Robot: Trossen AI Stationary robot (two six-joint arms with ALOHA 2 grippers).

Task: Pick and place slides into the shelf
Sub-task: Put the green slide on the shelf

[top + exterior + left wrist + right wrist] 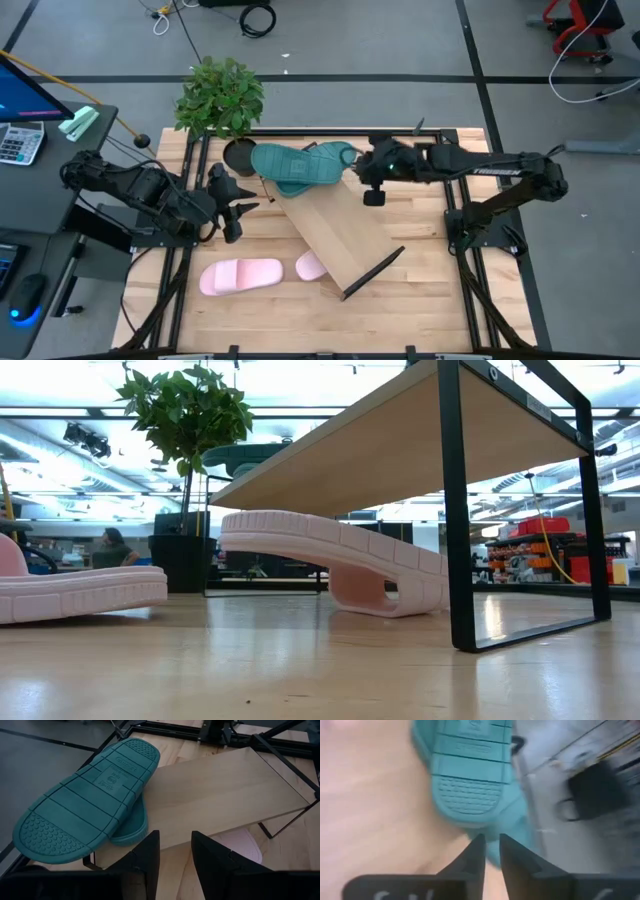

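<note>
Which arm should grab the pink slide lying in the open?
Left. Its claw hangs empty near the exposed pink slide; the right claw is beside the teal slides across the shelf.

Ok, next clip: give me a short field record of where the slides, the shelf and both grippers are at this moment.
shelf: wood board lying diagonally on the table
teal slides: two stacked, the top one sole-up, on the shelf's far end
pink slides: one on the table left of the shelf; one partly under it
left gripper: left of the shelf, fingers slightly apart, holding nothing
right gripper: by the teal slides, fingers narrowly apart, holding nothing
plant: at far table edge
</note>
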